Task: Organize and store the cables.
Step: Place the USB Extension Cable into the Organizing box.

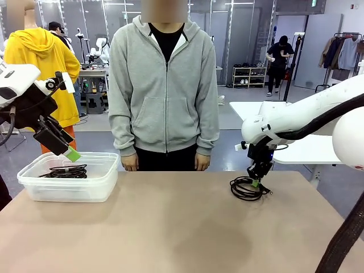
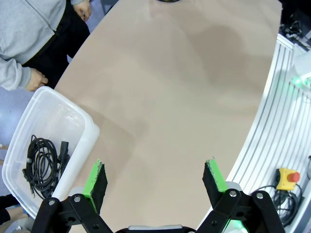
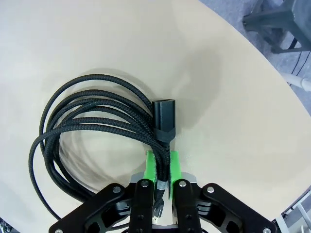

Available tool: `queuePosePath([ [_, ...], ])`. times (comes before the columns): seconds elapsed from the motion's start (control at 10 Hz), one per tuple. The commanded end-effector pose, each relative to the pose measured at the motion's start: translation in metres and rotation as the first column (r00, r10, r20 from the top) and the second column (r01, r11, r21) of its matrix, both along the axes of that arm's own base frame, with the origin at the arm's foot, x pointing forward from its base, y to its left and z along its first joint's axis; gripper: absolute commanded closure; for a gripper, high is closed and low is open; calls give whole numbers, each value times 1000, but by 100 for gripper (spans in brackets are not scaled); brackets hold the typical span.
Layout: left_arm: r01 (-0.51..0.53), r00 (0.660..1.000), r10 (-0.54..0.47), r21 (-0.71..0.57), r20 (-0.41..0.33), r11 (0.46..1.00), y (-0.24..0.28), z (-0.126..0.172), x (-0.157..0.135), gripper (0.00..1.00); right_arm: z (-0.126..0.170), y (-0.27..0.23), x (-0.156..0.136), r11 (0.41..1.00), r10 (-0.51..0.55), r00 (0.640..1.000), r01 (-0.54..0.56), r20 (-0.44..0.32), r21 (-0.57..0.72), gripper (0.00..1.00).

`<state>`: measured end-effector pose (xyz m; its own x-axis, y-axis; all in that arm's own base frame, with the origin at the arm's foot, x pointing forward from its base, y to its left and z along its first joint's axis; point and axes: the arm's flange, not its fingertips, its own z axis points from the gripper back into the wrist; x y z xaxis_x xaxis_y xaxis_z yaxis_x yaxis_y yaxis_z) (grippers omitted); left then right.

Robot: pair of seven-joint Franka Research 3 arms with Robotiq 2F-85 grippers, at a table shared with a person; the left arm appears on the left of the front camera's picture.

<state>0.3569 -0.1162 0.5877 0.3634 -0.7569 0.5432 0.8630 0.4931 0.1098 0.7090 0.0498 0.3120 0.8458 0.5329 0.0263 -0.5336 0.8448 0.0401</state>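
While the right tool [image 3: 162, 167] pinches the coiled cable [image 3: 92, 121] near the surface's [image 1: 170, 227] right edge, the left tool [image 2: 155, 179] hangs wide open beside the bin [image 2: 82, 141] holding another cable [image 2: 41, 162].

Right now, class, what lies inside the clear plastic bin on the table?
Inside the bin lies one coiled black cable with a chunky plug; whatever sits beneath the coil is covered.
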Motion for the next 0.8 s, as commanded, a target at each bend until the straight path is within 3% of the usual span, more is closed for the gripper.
queuePosePath([
  [0.0, 4, 1000, -3, 7, -7, 1000, 1, 0, 0, 0, 24, 1, -6, 998, -51, 998, 51, -33, 30, 100],
  [0.2, 4, 1000, -3, 7, -7, 1000, 1, 0, 0, 0, 59, 0, -17, 997, -63, 998, 63, 1, 36, 100],
  [0.5, 4, 1000, -3, 7, -7, 1000, 1, 0, 0, 0, 75, 8, -27, 992, -58, 998, 62, -34, 107, 100],
  [0.7, 4, 1000, -3, 7, -7, 1000, 1, 0, 0, 0, 83, 33, -41, 992, -35, 999, 37, -19, 121, 100],
])
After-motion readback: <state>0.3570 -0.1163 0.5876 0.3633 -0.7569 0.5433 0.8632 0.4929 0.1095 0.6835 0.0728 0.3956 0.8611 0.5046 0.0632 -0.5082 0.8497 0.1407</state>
